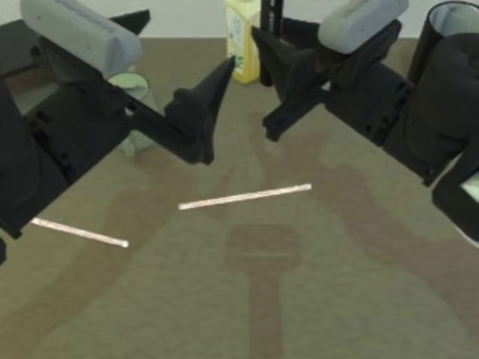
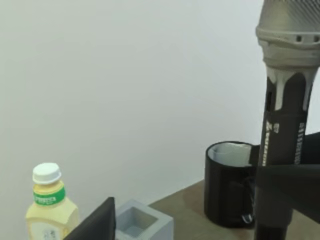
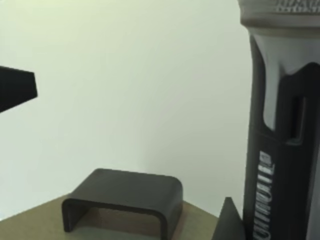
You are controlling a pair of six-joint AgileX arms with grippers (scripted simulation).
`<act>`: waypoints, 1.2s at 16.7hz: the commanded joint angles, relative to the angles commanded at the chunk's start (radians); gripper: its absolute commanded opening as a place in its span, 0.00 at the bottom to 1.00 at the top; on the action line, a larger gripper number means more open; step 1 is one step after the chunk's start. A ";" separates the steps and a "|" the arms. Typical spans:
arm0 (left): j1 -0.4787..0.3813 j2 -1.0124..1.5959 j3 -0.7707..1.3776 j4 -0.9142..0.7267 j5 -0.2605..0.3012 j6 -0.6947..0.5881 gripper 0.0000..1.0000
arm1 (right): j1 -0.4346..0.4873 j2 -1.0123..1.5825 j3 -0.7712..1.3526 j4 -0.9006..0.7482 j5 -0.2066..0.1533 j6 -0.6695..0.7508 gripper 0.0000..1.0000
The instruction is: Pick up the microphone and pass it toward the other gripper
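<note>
The microphone (image 2: 285, 125) stands upright in the air, with a black handle and a silver mesh head. In the top view only its black handle (image 1: 271, 15) shows, at the back between the two arms. My right gripper (image 1: 262, 37) is raised high and shut on the lower handle. One of its fingers (image 2: 295, 187) crosses the handle, and another fingertip (image 3: 227, 222) lies against the microphone (image 3: 280, 150). My left gripper (image 1: 213, 97) hangs open a little to the left of the microphone, not touching it. Only one of its fingers (image 2: 95, 225) shows in its wrist view.
Two thin white rods (image 1: 245, 196) (image 1: 78, 232) lie on the brown table. A yellow bottle (image 1: 243, 41) stands at the back centre and a black mug (image 1: 449, 30) at the back right. A grey open box (image 2: 140, 220) and a black bracket (image 3: 125, 197) also stand on the table.
</note>
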 joint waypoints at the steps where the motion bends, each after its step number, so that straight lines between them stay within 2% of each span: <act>1: -0.016 0.027 0.017 0.012 0.003 0.001 1.00 | 0.000 0.000 0.000 0.000 0.000 0.000 0.00; 9: -0.032 0.066 0.044 0.027 0.005 0.003 1.00 | 0.000 0.000 0.000 0.000 0.000 0.000 0.00; 17: -0.067 0.418 0.305 0.111 -0.023 0.006 1.00 | 0.000 0.000 0.000 0.000 0.000 0.000 0.00; 20: -0.073 0.471 0.351 0.124 -0.027 0.006 1.00 | 0.000 0.000 0.000 0.000 0.000 0.000 0.00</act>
